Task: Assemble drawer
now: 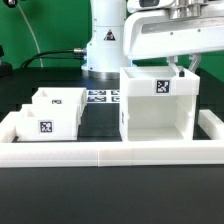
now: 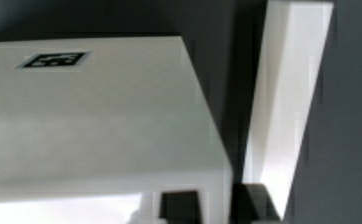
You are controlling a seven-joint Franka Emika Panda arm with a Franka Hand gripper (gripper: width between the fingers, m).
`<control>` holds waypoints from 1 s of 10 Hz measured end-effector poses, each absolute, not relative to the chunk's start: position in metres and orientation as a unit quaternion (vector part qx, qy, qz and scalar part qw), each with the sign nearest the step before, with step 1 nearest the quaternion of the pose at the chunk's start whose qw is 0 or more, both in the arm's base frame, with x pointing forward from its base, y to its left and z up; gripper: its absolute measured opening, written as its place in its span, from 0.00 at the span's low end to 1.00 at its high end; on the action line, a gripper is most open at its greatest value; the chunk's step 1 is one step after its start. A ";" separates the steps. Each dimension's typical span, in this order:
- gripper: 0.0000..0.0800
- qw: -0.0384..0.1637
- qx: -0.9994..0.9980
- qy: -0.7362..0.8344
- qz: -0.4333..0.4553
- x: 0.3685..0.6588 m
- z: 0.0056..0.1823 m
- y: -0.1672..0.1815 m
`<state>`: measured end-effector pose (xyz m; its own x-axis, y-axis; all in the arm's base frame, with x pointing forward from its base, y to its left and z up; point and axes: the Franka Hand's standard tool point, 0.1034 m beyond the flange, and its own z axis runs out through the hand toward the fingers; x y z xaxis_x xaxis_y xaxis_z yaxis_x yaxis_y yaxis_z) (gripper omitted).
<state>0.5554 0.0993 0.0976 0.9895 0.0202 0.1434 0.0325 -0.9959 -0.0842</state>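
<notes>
Drawer status: unassembled; box shell [image 1: 158, 105] and two trays [image 1: 45, 120] stand apart, no tray inserted.
Shell location: upright on the table [image 1: 110, 195], toward the exterior view's right, just behind the border wall [image 1: 110, 152]; open front faces the camera and the inside is hollow.
Shell appearance: white plastic, tall, plain walls; square black-and-white tag [image 1: 162, 86] on the upper front panel; a like tag [image 2: 50, 60] on the broad white face in the wrist view.
Trays: on the exterior view's left, close together, well apart from the shell; lower and smaller than the shell, each tagged; knobs not made out.
Marker board [image 1: 100, 97]: flat on the table behind, between trays and shell.
Gripper [image 1: 187, 66]: at the shell's upper far corner on the exterior view's right; in the wrist view, dark fingers [image 2: 181, 207] either side of a white edge.
Gripper state: clamped on that edge.
Step in hand: judged as taking hold of the shell to position it before tray insertion.
Next move: calls for keeping a firm pinch on the thin wall and a level, upright shift of the shell; thereafter a tray squared to the open front.
</notes>
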 end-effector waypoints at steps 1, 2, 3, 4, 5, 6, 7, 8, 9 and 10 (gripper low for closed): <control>0.05 0.043 -0.996 -0.012 -0.072 0.555 0.098 0.099; 0.05 0.044 -0.996 -0.010 -0.072 0.555 0.098 0.100; 0.05 0.044 -0.996 -0.008 -0.072 0.556 0.099 0.100; 0.05 0.045 -0.996 0.001 -0.072 0.556 0.099 0.100; 0.05 0.050 -0.995 0.042 -0.071 0.557 0.100 0.101; 0.05 0.053 -0.994 0.066 -0.072 0.558 0.101 0.102; 0.05 0.055 -0.993 0.078 -0.073 0.558 0.101 0.103; 0.05 0.061 -0.988 0.120 -0.075 0.560 0.101 0.104; 0.05 0.067 -0.980 0.169 -0.084 0.564 0.101 0.104; 0.05 0.070 -0.972 0.209 -0.084 0.569 0.102 0.100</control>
